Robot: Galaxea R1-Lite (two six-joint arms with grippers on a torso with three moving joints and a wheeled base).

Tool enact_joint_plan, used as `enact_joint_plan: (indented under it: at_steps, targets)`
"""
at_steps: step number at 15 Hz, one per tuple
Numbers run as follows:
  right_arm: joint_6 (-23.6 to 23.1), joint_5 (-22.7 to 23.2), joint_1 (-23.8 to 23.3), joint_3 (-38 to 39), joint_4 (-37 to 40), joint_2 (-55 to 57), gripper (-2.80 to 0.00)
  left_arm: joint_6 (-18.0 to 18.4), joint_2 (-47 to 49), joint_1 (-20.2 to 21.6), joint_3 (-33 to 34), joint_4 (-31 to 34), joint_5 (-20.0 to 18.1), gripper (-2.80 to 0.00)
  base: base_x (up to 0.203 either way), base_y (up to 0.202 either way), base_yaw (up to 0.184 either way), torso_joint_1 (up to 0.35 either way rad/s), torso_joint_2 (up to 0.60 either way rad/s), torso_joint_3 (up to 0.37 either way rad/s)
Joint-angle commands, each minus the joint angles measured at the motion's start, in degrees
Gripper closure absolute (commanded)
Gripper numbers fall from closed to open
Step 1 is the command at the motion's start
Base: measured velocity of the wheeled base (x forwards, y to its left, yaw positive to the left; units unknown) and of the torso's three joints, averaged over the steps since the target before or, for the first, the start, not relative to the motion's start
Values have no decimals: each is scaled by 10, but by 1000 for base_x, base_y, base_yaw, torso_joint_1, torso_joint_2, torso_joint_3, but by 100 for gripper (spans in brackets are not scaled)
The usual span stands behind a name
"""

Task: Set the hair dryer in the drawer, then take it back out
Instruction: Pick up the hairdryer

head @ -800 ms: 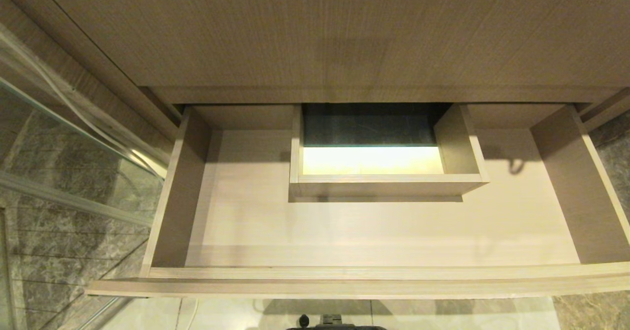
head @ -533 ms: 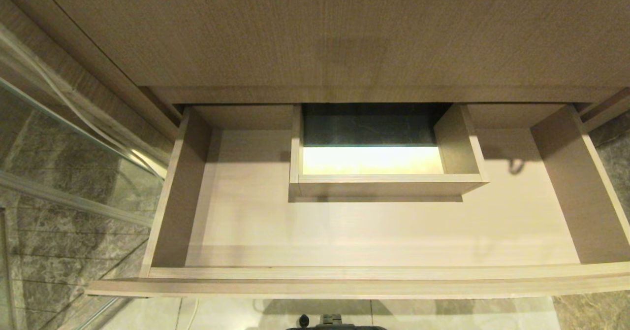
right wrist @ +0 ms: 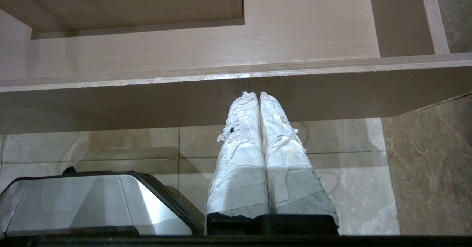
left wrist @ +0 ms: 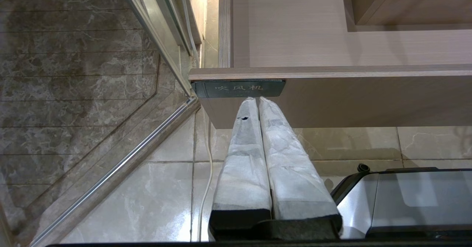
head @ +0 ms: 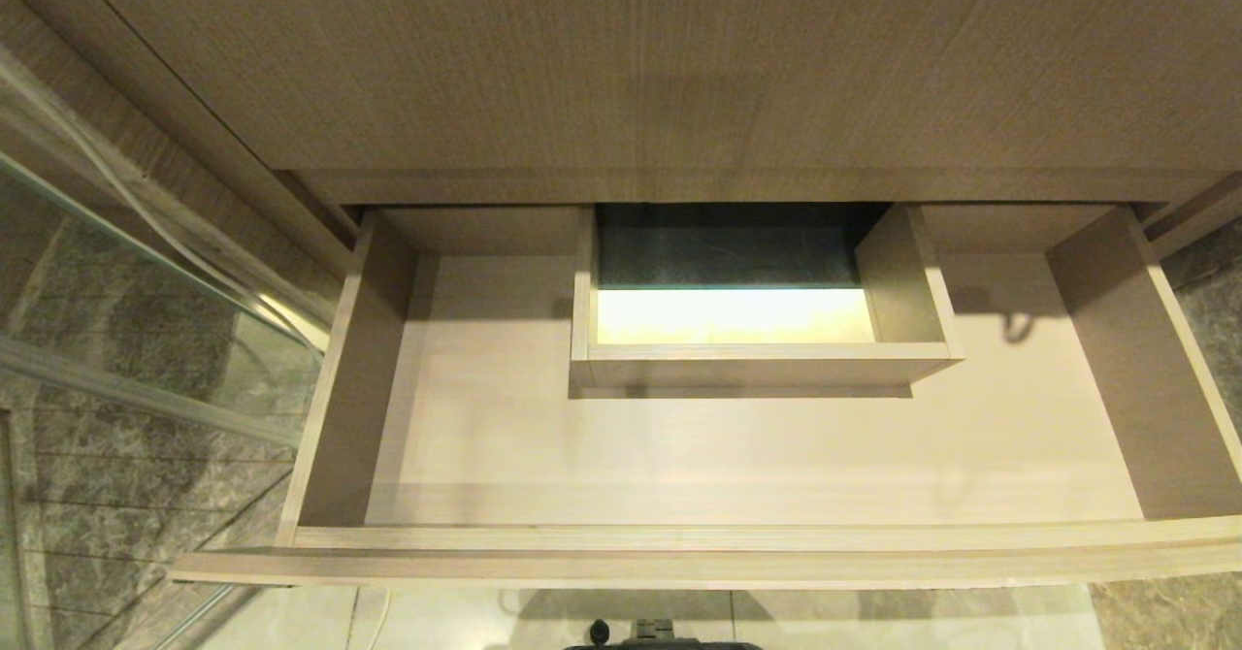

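The light wood-grain drawer (head: 718, 538) stands pulled out below the cabinet front, with a boxed cut-out (head: 767, 351) at its mid-back and nothing lying on its floor. No hair dryer shows in any view. Neither arm appears in the head view. My left gripper (left wrist: 257, 98) hangs below the drawer's front, its white-wrapped fingers pressed together just under the small dark label (left wrist: 239, 88). My right gripper (right wrist: 258, 94) is shut too, empty, pointing at the underside of the drawer front (right wrist: 236, 99) farther right.
A glass shower screen with a metal frame (head: 146, 340) stands to the left, over dark marble tiles. A white cord (left wrist: 207, 166) runs down the pale floor tiles. My base's silver top (right wrist: 73, 199) sits under the drawer. A marble wall (head: 1203, 272) closes the right.
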State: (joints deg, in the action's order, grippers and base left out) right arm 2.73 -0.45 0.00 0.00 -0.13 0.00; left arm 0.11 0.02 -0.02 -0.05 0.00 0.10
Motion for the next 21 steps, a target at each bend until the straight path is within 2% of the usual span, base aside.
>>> enact_joint_plan:
  at_steps: [1,11,14,17,19,21]
  targets:
    - [-1,1,0,0,0,0,0,0,0,0,0,0,0,0,0,0,0,0,0,0]
    - [-11,1,0,-17,3,-1,0,0,0,-1,0,0,0,0,0,0,0,0,0,0]
    - [-13,3,0,-95,58,1,0,0,0,0,0,0,0,0,0,0,0,0,0,0]
    - [-10,10,0,-246,213,18,0,-1,0,0,0,0,0,0,0,0,0,0,0,0]
    - [-8,13,0,-337,284,67,0,0,0,0,0,0,0,0,0,0,0,0,0,0]
    - [-4,20,0,-414,309,155,0,0,0,0,0,0,0,0,0,0,0,0,0,0]
